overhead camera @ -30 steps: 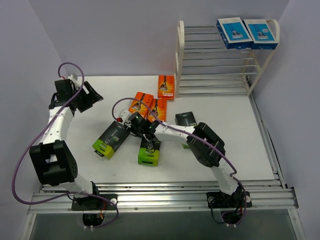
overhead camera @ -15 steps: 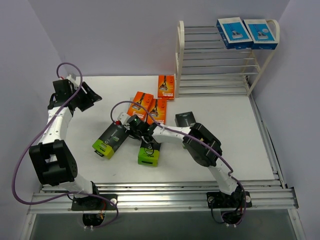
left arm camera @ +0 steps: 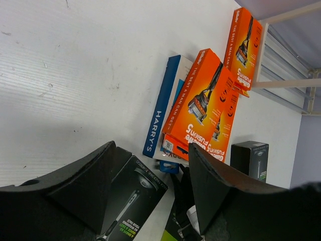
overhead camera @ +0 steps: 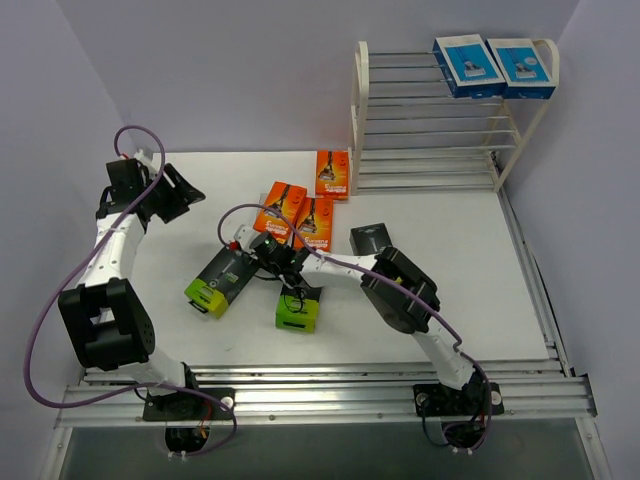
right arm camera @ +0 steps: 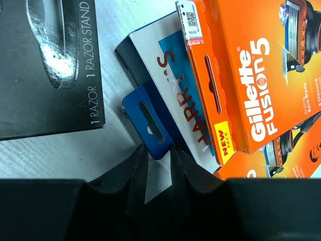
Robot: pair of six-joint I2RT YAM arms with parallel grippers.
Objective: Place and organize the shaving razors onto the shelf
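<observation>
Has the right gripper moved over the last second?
Yes. In the top view the right gripper has shifted only slightly, still close to the leftmost black-and-green pack, which has stayed where it was.

The blue-and-white pack [right arm camera: 173,90] lies largely hidden beneath an orange pack [right arm camera: 251,65], itself cut off at the edge.

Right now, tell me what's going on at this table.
The right gripper has its jaws nearly closed at the blue hang tab of a Harry's razor pack that lies partly under orange Gillette Fusion5 packs; whether it grips is unclear. The left gripper hangs open and empty. Two blue-and-white packs sit on the top tier of the shelf.
</observation>
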